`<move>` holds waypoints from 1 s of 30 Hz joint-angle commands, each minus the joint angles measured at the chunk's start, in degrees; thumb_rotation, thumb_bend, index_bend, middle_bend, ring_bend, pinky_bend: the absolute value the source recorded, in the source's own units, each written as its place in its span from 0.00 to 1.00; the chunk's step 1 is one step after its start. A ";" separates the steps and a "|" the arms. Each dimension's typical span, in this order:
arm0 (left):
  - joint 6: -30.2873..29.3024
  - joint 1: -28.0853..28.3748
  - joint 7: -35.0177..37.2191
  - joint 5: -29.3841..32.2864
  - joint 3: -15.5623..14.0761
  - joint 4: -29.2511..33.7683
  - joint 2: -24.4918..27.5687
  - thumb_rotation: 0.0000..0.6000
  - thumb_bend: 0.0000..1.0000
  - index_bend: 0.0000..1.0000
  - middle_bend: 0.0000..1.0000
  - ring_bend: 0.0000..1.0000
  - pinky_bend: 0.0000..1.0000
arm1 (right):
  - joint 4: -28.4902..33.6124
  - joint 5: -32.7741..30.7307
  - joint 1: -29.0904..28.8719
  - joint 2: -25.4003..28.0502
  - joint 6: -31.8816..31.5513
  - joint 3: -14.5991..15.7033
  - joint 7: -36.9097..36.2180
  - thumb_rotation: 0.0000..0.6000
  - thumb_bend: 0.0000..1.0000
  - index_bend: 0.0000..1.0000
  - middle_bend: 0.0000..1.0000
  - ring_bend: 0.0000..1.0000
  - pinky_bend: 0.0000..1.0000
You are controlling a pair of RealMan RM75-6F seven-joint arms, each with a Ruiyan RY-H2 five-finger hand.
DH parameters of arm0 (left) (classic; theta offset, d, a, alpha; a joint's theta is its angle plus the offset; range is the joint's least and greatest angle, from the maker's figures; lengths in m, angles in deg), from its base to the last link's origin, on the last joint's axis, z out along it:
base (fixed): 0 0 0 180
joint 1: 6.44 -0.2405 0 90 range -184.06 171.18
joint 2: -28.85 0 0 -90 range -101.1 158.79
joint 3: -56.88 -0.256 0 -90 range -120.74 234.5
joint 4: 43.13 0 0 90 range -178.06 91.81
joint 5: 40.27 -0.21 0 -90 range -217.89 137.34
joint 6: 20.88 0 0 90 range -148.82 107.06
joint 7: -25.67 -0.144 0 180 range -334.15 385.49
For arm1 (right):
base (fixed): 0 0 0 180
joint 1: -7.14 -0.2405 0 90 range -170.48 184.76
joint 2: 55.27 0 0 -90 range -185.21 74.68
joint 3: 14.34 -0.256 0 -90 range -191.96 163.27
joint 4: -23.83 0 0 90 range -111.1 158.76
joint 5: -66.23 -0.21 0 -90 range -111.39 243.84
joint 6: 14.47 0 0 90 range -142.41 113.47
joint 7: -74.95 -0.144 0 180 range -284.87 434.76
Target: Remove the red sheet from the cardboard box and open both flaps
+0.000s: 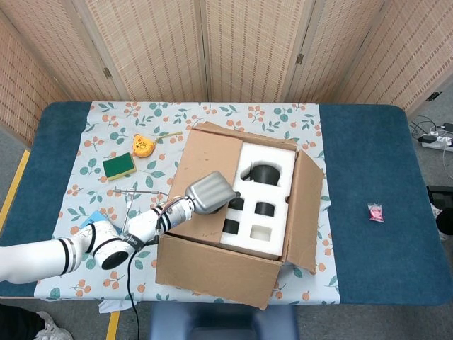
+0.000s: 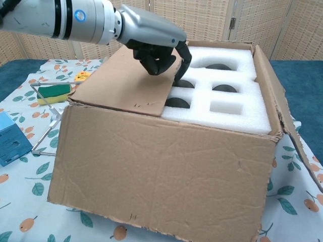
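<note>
The left hand [image 2: 157, 50], fingers curled downward and holding nothing, is held at the free edge of the cardboard box's [image 2: 161, 166] closed left flap [image 2: 126, 80], with white foam [image 2: 237, 108] exposed just beyond its fingertips.

You have almost nothing to read here. The cardboard box [image 2: 161, 166] carries no printed label or brand on the faces you can see; the small dark marks on its closed flap [image 2: 126, 83] look like scuffs or pen strokes, perhaps, but are too small to tell. The left arm [image 2: 75, 20] shows a small round blue emblem, with no legible lettering on it.
</note>
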 commanded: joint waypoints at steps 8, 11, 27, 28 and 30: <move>-1.38 0.57 -3.44 0.90 -1.71 1.95 0.21 1.00 0.91 0.49 1.00 1.00 1.00 | 0.01 0.31 0.64 0.15 -1.03 -0.30 -0.92 0.42 0.67 0.27 0.00 0.00 0.00; -2.07 0.56 -5.08 1.65 -2.48 1.50 -0.17 1.00 0.91 0.50 1.00 1.00 1.00 | -0.15 0.53 0.78 0.09 -1.19 -0.26 -1.08 0.42 0.67 0.27 0.00 0.00 0.00; -6.54 -0.16 -5.93 5.26 0.13 7.05 5.98 1.00 0.91 0.52 1.00 1.00 1.00 | 0.04 0.81 1.22 0.44 -0.60 0.05 -1.72 0.42 0.67 0.27 0.00 0.00 0.00; -6.58 -0.18 -5.83 5.63 0.38 7.48 6.82 1.00 0.91 0.52 1.00 1.00 1.00 | 0.04 0.74 1.34 0.43 -0.71 0.03 -1.79 0.42 0.67 0.27 0.00 0.00 0.00; -6.81 -0.31 -5.65 6.36 0.81 8.20 8.57 1.00 0.91 0.52 1.00 1.00 1.00 | -0.01 0.51 1.56 0.32 -1.00 -0.11 -1.86 0.42 0.67 0.27 0.00 0.00 0.00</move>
